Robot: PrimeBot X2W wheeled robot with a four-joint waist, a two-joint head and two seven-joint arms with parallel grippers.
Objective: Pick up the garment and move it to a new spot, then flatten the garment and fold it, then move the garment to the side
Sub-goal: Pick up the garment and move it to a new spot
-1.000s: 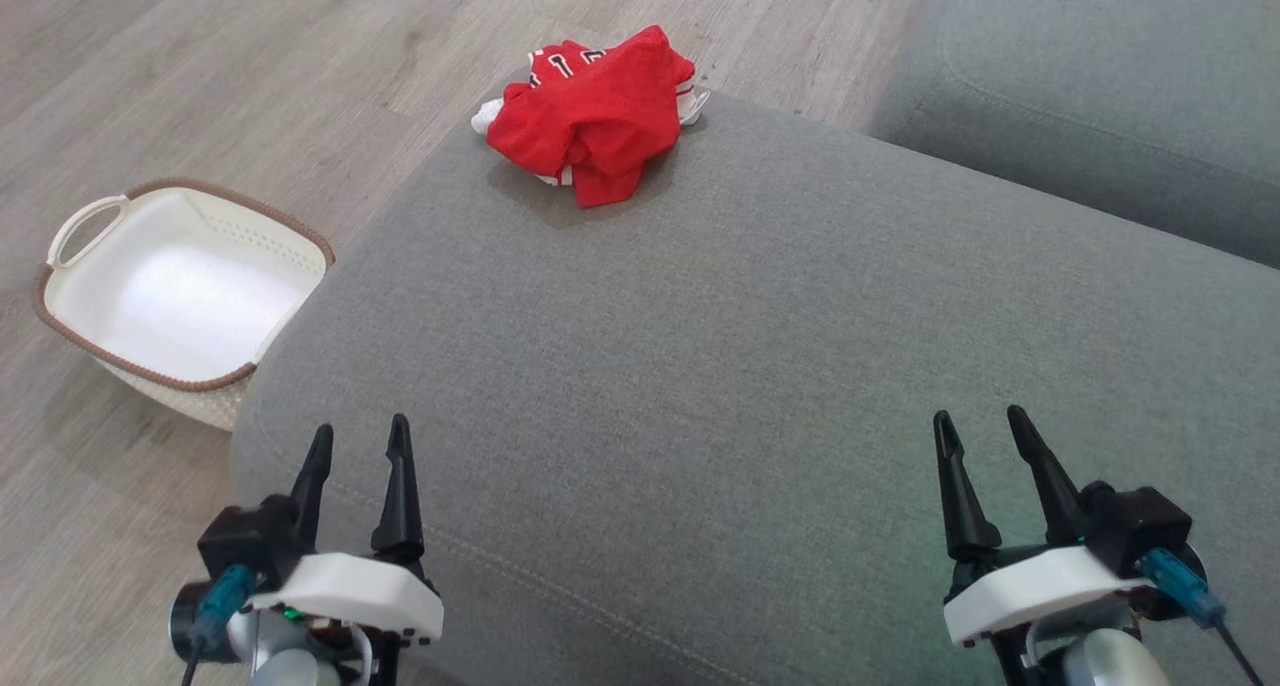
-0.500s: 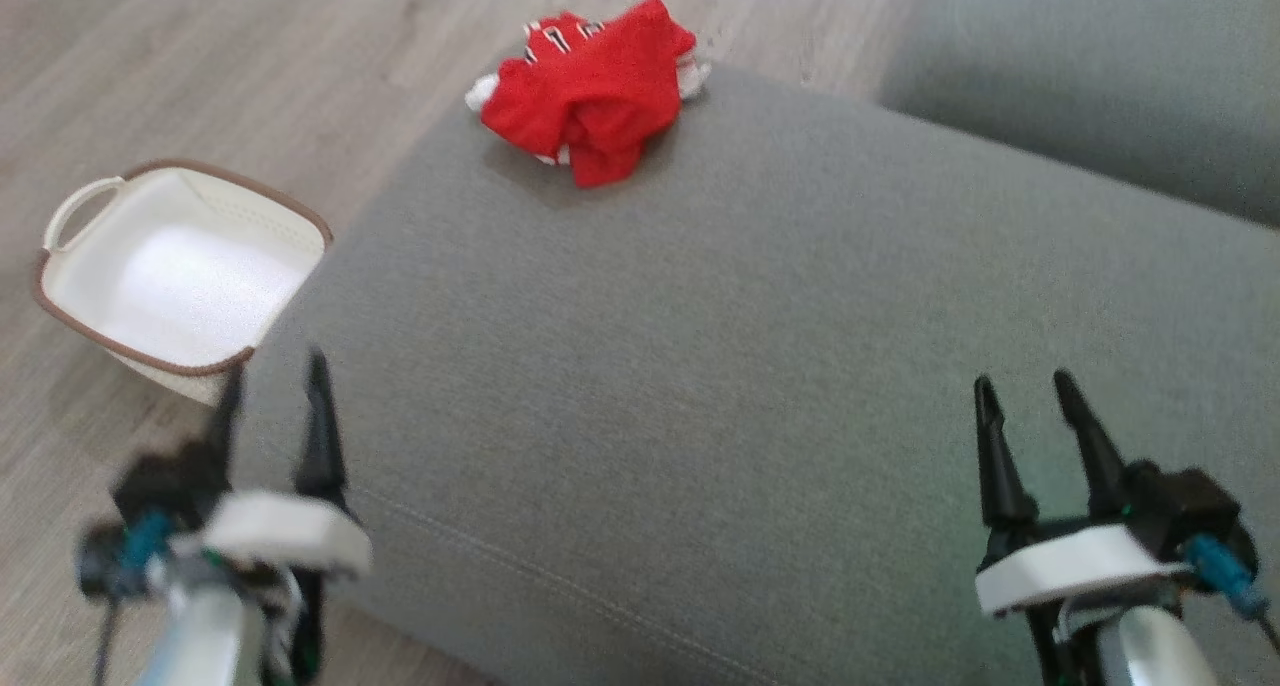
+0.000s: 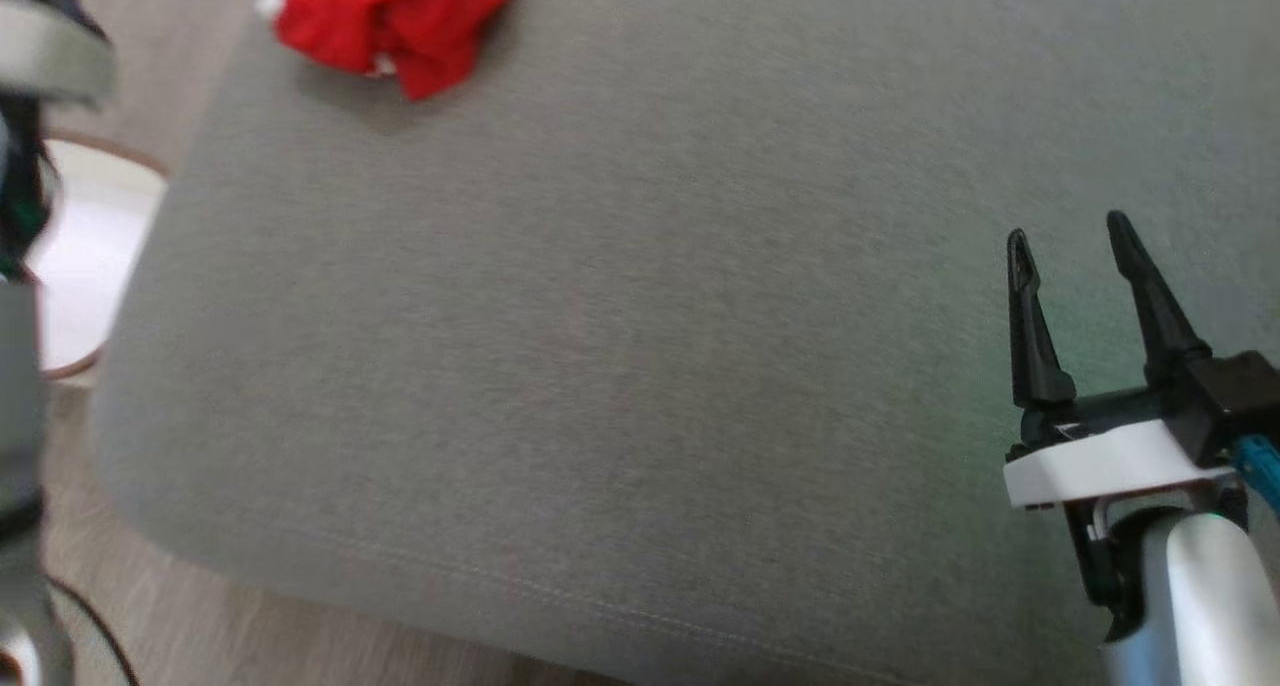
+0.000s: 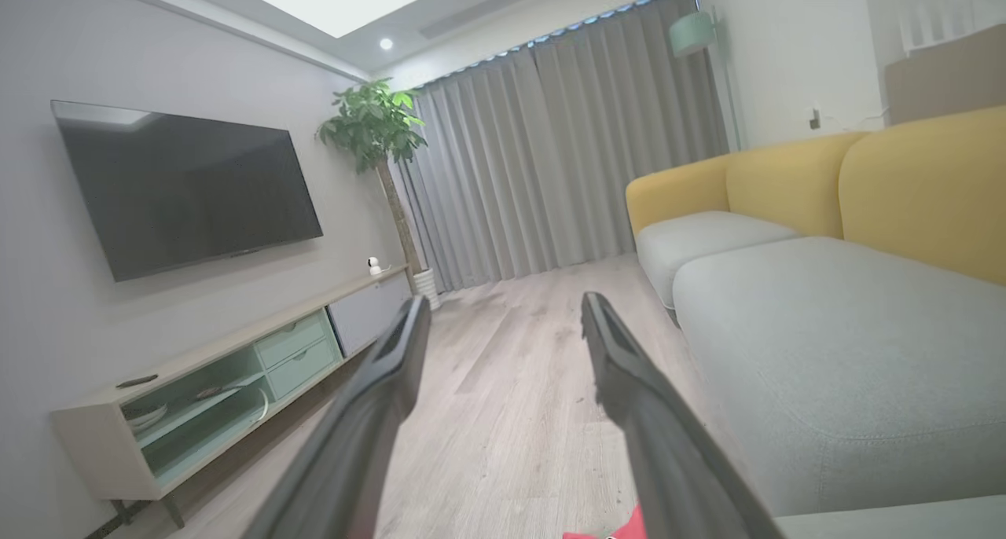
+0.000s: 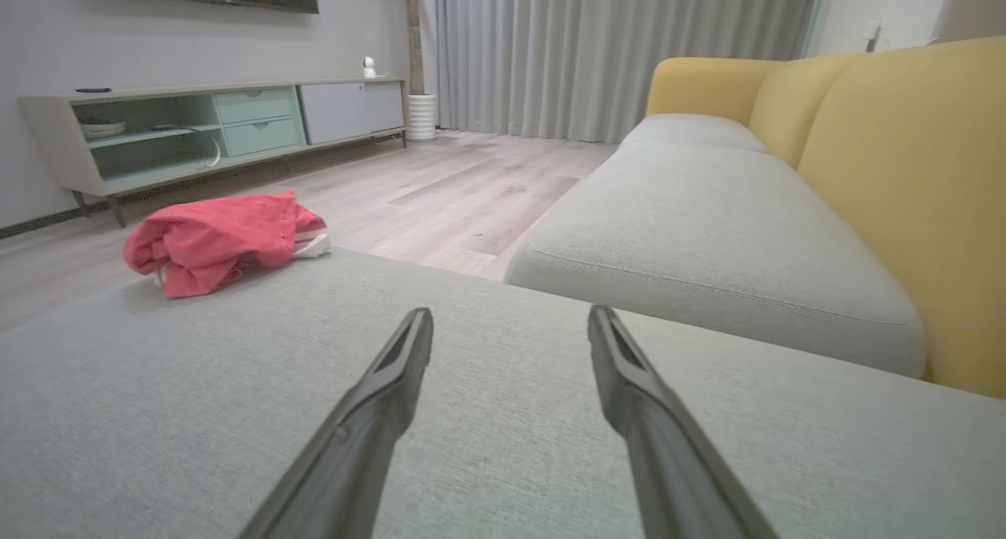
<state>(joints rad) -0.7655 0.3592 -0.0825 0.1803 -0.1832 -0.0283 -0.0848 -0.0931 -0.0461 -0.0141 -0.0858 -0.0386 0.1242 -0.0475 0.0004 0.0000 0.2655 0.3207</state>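
Note:
A crumpled red garment with white trim lies at the far left corner of a grey cushion; the right wrist view shows this garment well ahead and to the left. My right gripper hovers open over the cushion's right side, far from the garment, nothing between its fingers. My left arm is a blur at the head view's left edge. In the left wrist view my left gripper is open, raised above the floor, with a sliver of the red garment at the bottom edge.
A white basket with a brown rim stands on the wood floor left of the cushion. A sofa seat with yellow backs lies beyond to the right. A low cabinet and a wall TV stand across the room.
The head camera has swung, so the garment and cushion now sit further left and higher in its view. My left arm has gone up and out to the left; the right gripper shows higher.

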